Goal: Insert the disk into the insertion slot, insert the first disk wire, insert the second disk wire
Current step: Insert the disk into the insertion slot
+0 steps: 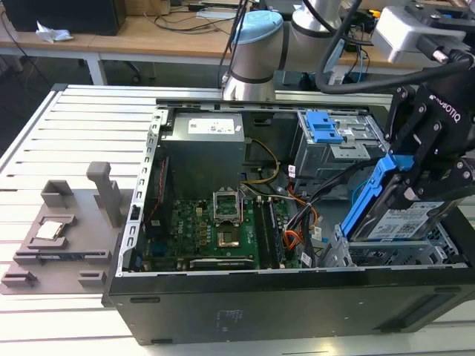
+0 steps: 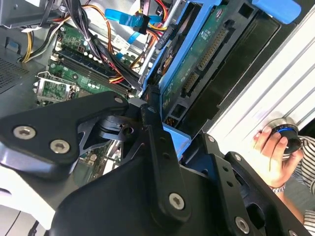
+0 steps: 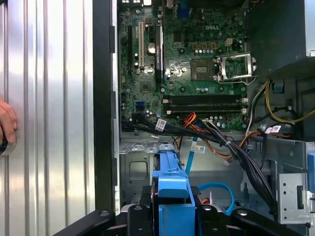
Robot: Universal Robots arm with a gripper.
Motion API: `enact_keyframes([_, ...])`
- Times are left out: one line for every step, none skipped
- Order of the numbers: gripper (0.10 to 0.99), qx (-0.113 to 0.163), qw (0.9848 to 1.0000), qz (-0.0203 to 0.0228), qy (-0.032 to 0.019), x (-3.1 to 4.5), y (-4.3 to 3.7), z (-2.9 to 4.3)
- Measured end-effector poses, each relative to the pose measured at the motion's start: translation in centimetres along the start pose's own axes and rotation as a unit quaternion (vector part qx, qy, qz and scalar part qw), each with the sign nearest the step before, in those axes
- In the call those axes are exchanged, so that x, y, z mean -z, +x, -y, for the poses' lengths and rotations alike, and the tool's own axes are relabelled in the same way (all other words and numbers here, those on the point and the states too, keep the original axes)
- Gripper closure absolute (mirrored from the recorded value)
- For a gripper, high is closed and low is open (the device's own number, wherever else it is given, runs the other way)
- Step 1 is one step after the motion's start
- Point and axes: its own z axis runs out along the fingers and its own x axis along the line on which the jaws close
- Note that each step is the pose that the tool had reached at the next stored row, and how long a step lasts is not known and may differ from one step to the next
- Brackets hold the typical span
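Note:
In the exterior view my gripper (image 1: 413, 187) is shut on the disk (image 1: 397, 220), a grey drive with a white label in a bright blue carrier. The disk hangs tilted, its lower end dipping into the top of the insertion slot (image 1: 371, 256), the silver perforated cage at the case's near right corner. The second wrist view shows the disk's green circuit-board underside (image 2: 197, 64) rising from between my black fingers (image 2: 153, 132). In the first wrist view the blue carrier edge (image 3: 172, 183) sticks out of my gripper (image 3: 172, 212) over the silver cage metal (image 3: 140, 169).
A taller grey cage with a blue latch (image 1: 324, 127) stands behind the slot. Black, orange and blue cables (image 3: 231, 147) run between the motherboard (image 1: 215, 230) and the cages. A grey fixture (image 1: 59, 230) lies on the table. A person's hand (image 2: 273, 147) rests beside the case.

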Motion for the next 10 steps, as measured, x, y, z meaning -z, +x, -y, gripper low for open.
enact_keyframes([0.718, 0.000, 1.0000, 0.0000, 0.0000, -0.08, 0.00, 0.00])
enact_keyframes([0.718, 0.000, 1.0000, 0.0000, 0.0000, -0.16, 0.00, 0.01])
enact_keyframes([0.718, 0.000, 1.0000, 0.0000, 0.0000, -0.28, 0.00, 0.01])
enact_keyframes([0.718, 0.000, 1.0000, 0.0000, 0.0000, -0.46, 0.00, 0.02])
enact_keyframes([0.718, 0.000, 1.0000, 0.0000, 0.0000, -0.65, 0.00, 0.02])
enact_keyframes([0.718, 0.000, 1.0000, 0.0000, 0.0000, -0.72, 0.00, 0.03])
enact_keyframes([0.718, 0.000, 1.0000, 0.0000, 0.0000, -0.79, 0.00, 0.03])
enact_keyframes([0.718, 0.000, 1.0000, 0.0000, 0.0000, -0.93, 0.00, 0.04])
enact_keyframes([0.718, 0.000, 1.0000, 0.0000, 0.0000, -1.07, 0.00, 0.04])
enact_keyframes([0.718, 0.000, 1.0000, 0.0000, 0.0000, -1.28, 0.00, 0.05])
